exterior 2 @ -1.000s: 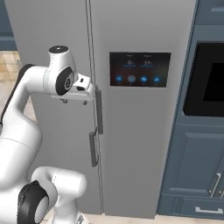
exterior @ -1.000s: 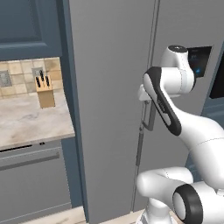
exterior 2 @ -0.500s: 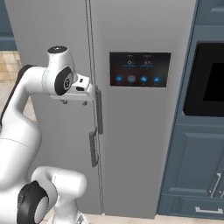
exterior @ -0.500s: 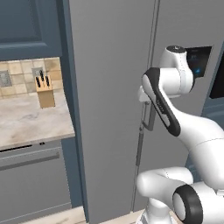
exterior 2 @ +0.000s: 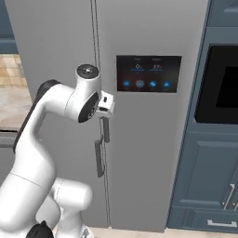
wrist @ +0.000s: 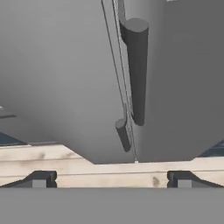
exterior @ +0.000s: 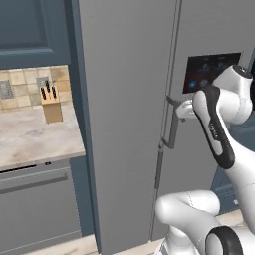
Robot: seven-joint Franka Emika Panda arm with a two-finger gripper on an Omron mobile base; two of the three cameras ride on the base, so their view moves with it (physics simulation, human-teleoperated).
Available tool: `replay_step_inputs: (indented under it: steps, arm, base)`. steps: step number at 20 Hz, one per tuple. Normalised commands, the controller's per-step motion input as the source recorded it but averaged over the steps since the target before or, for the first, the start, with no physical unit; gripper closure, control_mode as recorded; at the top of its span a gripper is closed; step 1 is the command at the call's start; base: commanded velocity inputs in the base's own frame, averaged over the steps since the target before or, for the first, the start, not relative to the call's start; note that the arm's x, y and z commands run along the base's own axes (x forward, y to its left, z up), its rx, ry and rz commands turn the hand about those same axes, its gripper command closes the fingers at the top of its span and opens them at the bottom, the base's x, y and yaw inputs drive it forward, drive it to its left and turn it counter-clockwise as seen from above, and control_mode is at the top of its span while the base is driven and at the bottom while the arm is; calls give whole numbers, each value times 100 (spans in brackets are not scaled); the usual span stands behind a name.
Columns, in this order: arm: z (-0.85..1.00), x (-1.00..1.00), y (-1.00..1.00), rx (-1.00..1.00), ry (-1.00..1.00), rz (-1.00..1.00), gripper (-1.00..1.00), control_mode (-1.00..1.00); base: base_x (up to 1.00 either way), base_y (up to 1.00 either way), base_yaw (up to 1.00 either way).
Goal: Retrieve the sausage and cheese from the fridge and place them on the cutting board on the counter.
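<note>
The fridge (exterior: 124, 99) stands shut, both tall grey doors closed, so the sausage and cheese lie out of sight behind them and cannot be placed. The left base view gives its left door face-on and, past the dark blue side panel, the counter (exterior: 35, 139) running off to the left edge, with a tan knife block (exterior: 51, 107) standing at its back edge against the tiled wall; a cutting board cannot be made out on the part of the counter that shows. The right base view gives instead the fridge's right door with its dark touch panel (exterior 2: 148, 74) and, beyond the fridge's right edge, a built-in oven (exterior 2: 221, 88) over dark blue cabinets. The white arm reaches up to the seam between the two doors, and the gripper (exterior 2: 106, 108) sits just beside the top of the right door's handle (exterior 2: 106, 130), with the left door's handle (exterior 2: 99, 158) lower down. The hand view looks along the door seam: the right door's handle (wrist: 136, 70) looms large and close, the left door's handle (wrist: 123, 134) is smaller and farther, and the two dark fingertips (wrist: 39, 178) stand wide apart at the bottom with nothing between them, touching neither bar.
</note>
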Motion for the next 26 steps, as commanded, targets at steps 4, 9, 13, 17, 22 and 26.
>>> replay_step_inputs:
  steps: [4,9,13,17,22,26]
  arm:
    - [-23,5,-27,13,-8,8,-100,-100]
    - [-31,22,-16,10,-9,6,-100,-100]
    - [-17,30,-15,24,0,9,-100,-100]
    - [-12,47,4,12,0,3,-100,-100]
    - [-4,46,8,2,1,0,-100,-100]
    - [-12,48,5,0,0,0,-100,-100]
  base:
    - [0,0,0]
    - [0,0,0]
    - [0,0,0]
    - [0,0,0]
    - [0,0,0]
    - [0,0,0]
